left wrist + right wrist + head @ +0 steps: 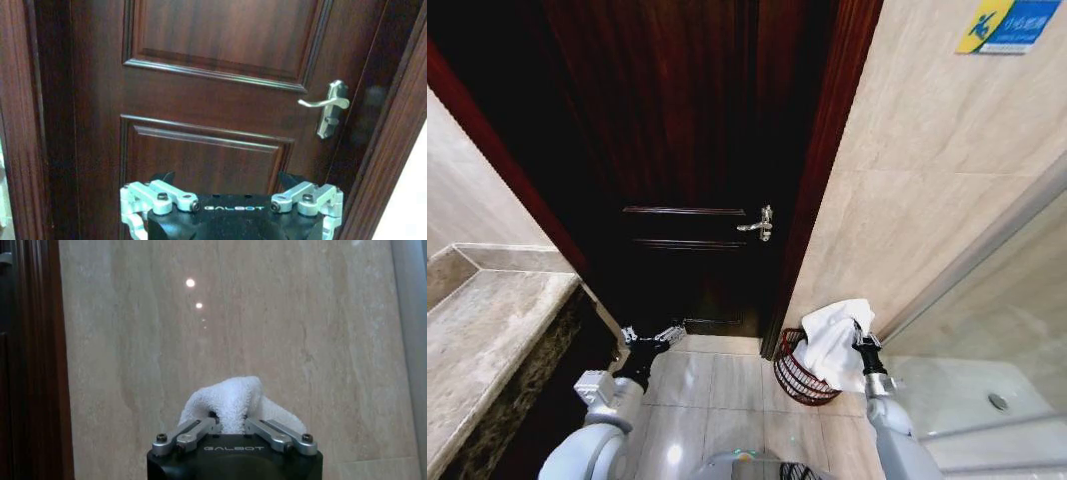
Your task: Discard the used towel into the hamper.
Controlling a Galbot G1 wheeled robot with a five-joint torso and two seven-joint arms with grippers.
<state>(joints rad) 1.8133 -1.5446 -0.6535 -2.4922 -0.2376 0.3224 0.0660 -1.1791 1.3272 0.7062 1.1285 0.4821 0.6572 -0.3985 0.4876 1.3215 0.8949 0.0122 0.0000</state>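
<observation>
Above the hamper (802, 375), right gripper (861, 335) jaws pinch the towel (837, 340).

The head camera looks forward and steeply down at the dark wooden door (697, 180) and the tiled floor (717, 400). The left wrist camera faces the same door from near, sharing its silver handle (328, 107). The right wrist camera faces the beige wall (267, 330) closely, beside the door frame (33, 360).

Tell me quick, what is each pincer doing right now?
Left pincer: open, holding nothing, facing the dark wooden door.
Right pincer: closed on the white terry towel, over the reddish-brown woven hamper.
</observation>
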